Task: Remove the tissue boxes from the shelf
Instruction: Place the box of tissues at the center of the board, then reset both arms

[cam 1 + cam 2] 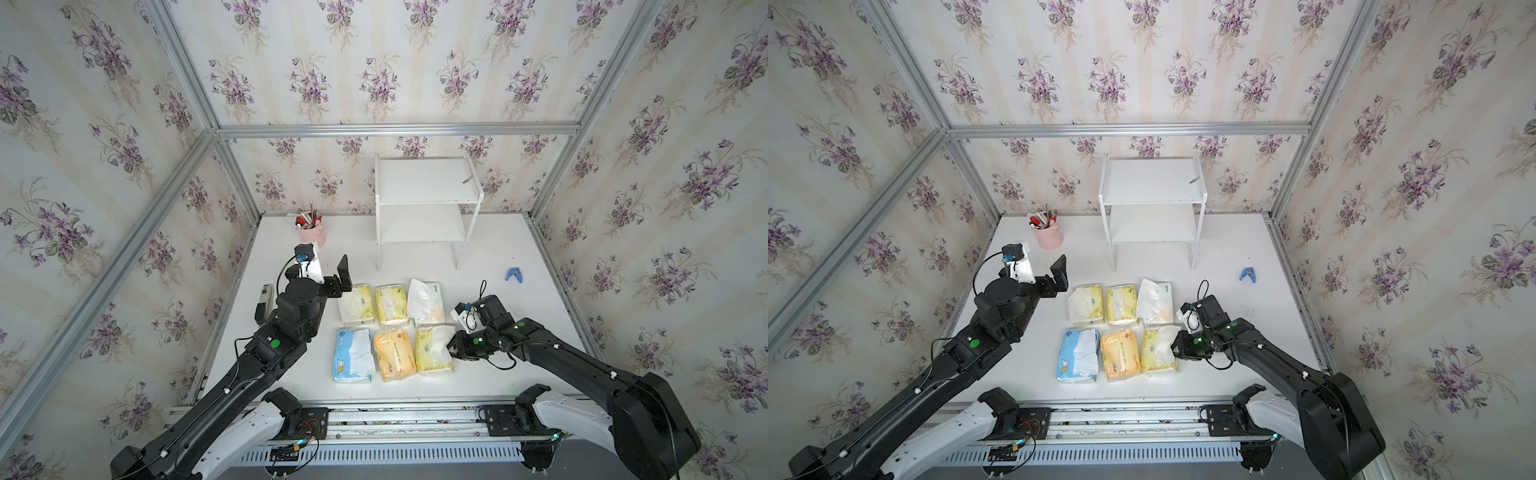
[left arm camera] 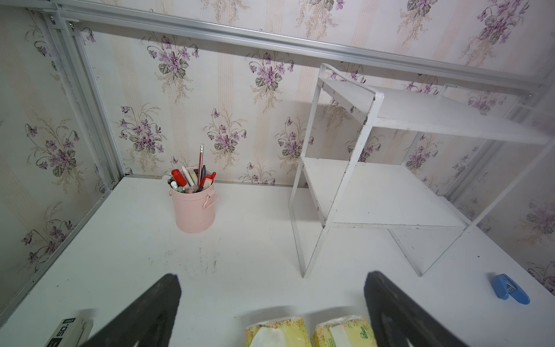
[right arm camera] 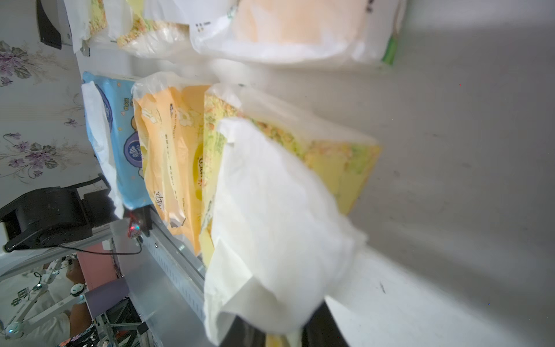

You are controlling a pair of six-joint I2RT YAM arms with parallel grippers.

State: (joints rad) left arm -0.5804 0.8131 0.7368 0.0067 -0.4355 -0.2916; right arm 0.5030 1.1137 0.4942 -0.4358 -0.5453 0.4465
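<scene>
Since both boards of the shelf (image 1: 424,180) stand bare, all six tissue packs (image 1: 390,305) lie on the table (image 1: 519,257) in two rows. The near-right yellow pack (image 1: 432,353), long axis toward the shelf, lies just left of the right end effector (image 1: 451,346). Its loose tissue sheet (image 3: 270,210) runs between the jaws; whether it is clamped or free cannot be told. The left end effector (image 1: 344,277) stands wide apart and empty beside the far row.

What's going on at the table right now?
The shelf holds no packs on either tier. All six tissue packs lie on the table in two rows of three in front of it. The right gripper is at the near-right yellow pack, its jaws around the white tissue poking out of it; whether they pinch it is unclear. The left gripper hovers beside the far row, jaws wide open and empty.
</scene>
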